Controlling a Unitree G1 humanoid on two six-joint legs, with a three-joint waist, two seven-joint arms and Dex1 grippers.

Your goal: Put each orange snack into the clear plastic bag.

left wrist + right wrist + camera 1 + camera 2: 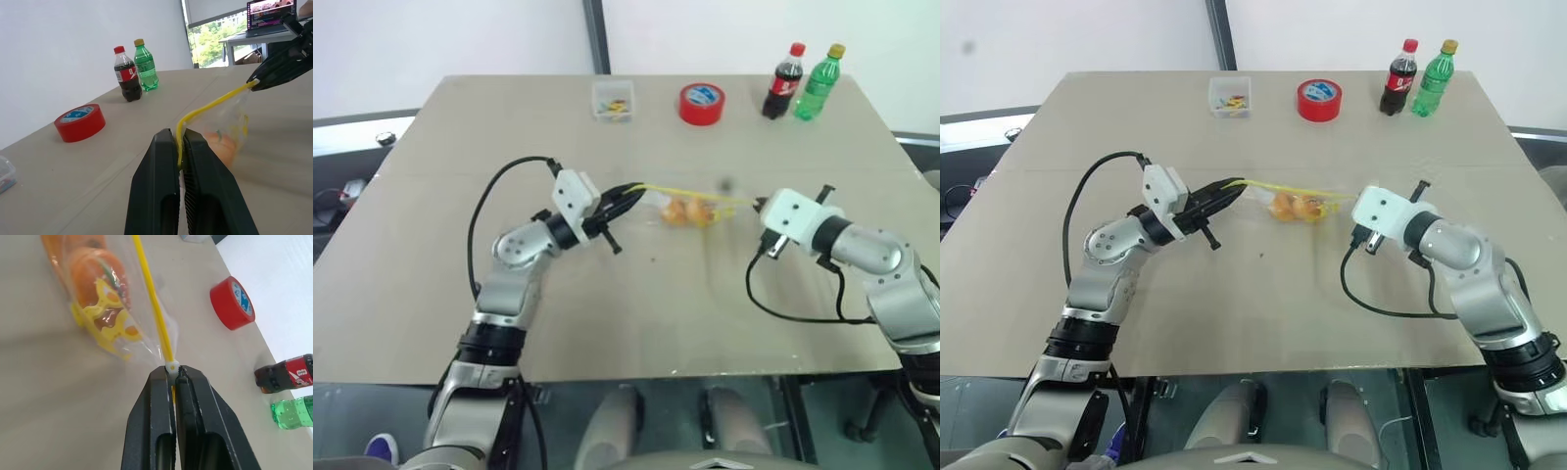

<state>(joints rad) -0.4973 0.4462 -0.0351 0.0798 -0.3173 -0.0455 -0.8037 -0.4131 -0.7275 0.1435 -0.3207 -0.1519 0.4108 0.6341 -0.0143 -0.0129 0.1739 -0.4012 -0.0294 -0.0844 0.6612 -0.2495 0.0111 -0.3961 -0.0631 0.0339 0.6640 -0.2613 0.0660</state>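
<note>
So the table has the bag stretched above its middle, both snacks inside. Left gripper is pinched on one end of the yellow zip strip, right gripper on the other.
</note>
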